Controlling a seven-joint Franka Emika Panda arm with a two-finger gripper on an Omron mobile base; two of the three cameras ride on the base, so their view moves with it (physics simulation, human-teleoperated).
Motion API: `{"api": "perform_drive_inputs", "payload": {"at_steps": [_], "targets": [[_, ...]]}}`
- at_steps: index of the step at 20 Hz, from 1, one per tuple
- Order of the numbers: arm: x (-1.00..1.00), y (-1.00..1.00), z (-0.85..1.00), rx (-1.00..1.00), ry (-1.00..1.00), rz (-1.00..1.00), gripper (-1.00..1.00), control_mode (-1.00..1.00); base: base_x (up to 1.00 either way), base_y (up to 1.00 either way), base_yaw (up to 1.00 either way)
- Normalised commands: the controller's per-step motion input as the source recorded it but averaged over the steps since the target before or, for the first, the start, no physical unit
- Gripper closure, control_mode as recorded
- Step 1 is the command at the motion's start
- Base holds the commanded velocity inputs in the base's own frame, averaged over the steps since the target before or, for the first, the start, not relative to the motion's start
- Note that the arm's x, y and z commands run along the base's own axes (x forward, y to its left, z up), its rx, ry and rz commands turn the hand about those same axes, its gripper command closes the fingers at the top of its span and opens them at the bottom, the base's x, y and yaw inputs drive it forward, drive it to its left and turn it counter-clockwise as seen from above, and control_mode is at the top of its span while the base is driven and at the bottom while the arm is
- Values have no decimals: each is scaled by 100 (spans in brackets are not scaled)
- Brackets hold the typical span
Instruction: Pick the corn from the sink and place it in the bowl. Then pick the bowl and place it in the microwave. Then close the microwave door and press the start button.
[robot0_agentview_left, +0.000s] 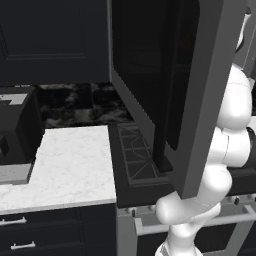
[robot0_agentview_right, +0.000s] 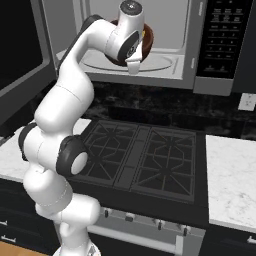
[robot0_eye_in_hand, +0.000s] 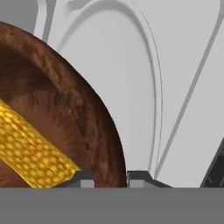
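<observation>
Brown bowl (robot0_eye_in_hand: 65, 100) x1 w/ 1 corn (robot0_eye_in_hand: 30, 148), rim pinched in closed gripper (robot0_eye_in_hand: 107, 177).

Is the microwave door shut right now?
No, the microwave door stands swung wide open, and the bowl shows inside the cavity.

2 base views flanking the arm, sharing the stove (robot0_agentview_right: 145, 155); hand view close over the bowl (robot0_eye_in_hand: 87, 113).

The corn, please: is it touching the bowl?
Touching: the hand view shows the corn lying against the inside of the bowl.
</observation>
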Motion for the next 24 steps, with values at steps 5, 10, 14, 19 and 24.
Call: {"api": "perform_drive_inputs", "payload": {"at_steps": [5, 10, 14, 19, 24], "targets": [[0, 0, -15, 0, 0, 0, -100, -100, 0, 0, 0], [-25, 0, 0, 0, -4, 0, -100, -100, 0, 0, 0], [-81, 0, 7, 0, -16, 1, -100, -100, 0, 0, 0], [-91, 0, 0, 0, -18, 3, -100, -100, 0, 0, 0], [-73, 4, -1, 0, -16, 5, -100, -100, 0, 0, 0]]}}
